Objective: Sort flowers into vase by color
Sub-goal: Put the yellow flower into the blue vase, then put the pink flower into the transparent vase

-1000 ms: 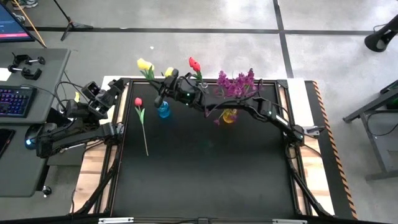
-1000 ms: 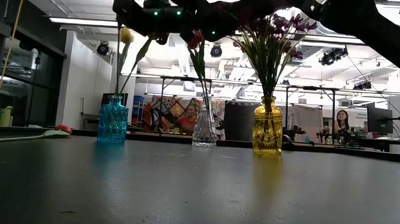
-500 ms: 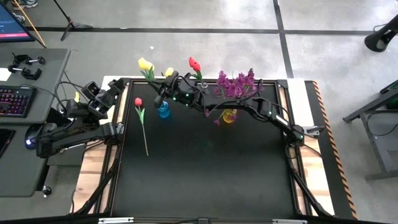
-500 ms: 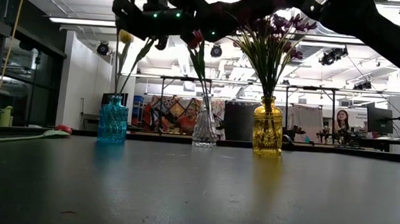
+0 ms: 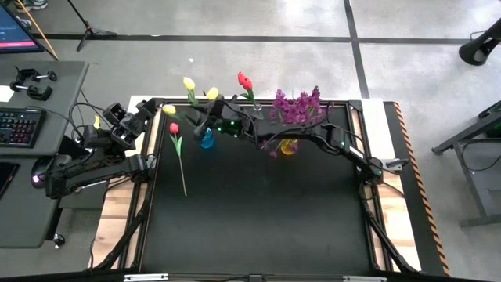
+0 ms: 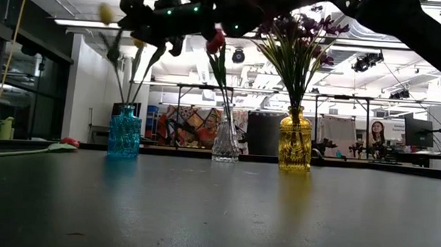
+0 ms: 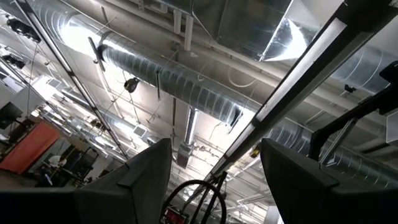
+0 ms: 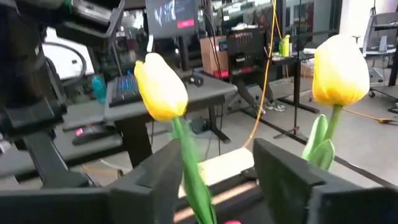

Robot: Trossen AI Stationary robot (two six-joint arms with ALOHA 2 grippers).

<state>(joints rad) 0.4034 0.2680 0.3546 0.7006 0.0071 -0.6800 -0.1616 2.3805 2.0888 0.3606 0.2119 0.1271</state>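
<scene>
the right gripper (image 5: 205,119) reaches across the back of the dark tabletop (image 5: 258,211) and hangs above the blue glass vase (image 5: 207,139), which stands toward the back left. its fingers (image 8: 283,171) are apart, with the green stem of a yellow tulip (image 8: 160,87) passing loosely between them rather than pinched. a second yellow tulip (image 8: 339,70) stands just beside, outside the fingers. from above, three yellow tulip heads fan out of the blue vase, one leaning out toward the tabletop's left edge (image 5: 168,110).

the clear glass vase (image 6: 225,143) in the middle of the back row holds a red tulip (image 5: 244,81). the amber yellow glass vase (image 6: 295,145) to its right holds the bushy purple blossom sprigs (image 5: 297,106).

another red tulip on a long green stem (image 5: 177,149) lies flat on the tabletop near the left edge, well apart from the vases.

the left gripper (image 5: 125,121) waits off the tabletop's back left corner, pointed up at the ceiling ducts, its fingers (image 7: 146,177) spread with nothing between them.
</scene>
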